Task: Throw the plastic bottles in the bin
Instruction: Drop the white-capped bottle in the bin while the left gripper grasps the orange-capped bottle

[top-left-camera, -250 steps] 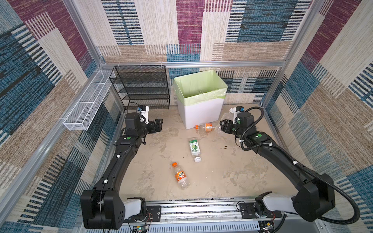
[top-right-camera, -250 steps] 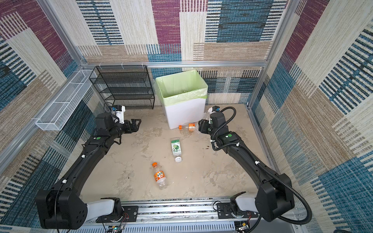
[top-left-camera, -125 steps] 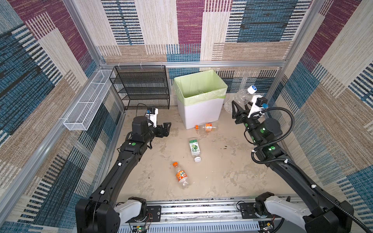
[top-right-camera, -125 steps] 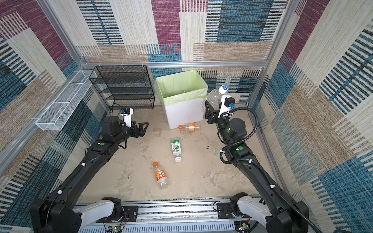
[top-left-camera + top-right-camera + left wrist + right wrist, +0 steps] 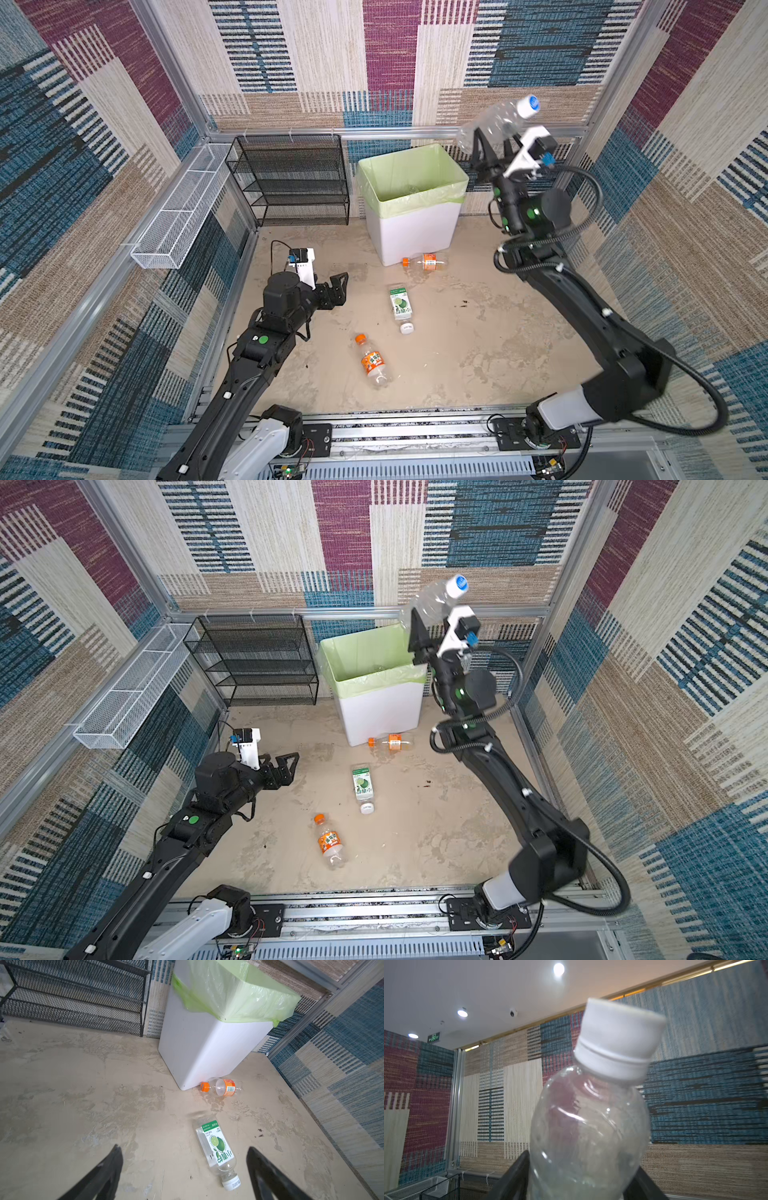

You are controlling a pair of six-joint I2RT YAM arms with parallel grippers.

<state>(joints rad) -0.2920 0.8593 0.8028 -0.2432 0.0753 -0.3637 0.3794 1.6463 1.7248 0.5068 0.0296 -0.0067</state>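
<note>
My right gripper [image 5: 493, 137] [image 5: 430, 617] [image 5: 582, 1159] is raised above the right rim of the bin [image 5: 415, 232] [image 5: 380, 712] [image 5: 207, 1047]. It is shut on a clear bottle [image 5: 494, 120] [image 5: 432, 598] [image 5: 587, 1126] with a white cap, tilted, with a finger against each side. My left gripper [image 5: 334, 291] [image 5: 289, 766] [image 5: 185, 1148] hangs open and empty low over the floor. A green-label bottle [image 5: 401, 305] [image 5: 363, 785] [image 5: 216, 1147] lies just ahead of it. One orange-label bottle [image 5: 428, 262] [image 5: 224, 1087] lies against the bin's base. Another orange-label bottle [image 5: 372, 361] [image 5: 330, 843] lies nearer the front.
A black wire-mesh rack [image 5: 291, 183] stands left of the bin against the back wall. A long white mesh basket [image 5: 178, 220] hangs on the left wall. A metal rail [image 5: 395, 432] runs along the front edge. Patterned walls enclose the floor.
The right arm has swung up from the floor beside the bin, carrying the clear bottle above the rim. The left gripper has moved a little toward the front.
</note>
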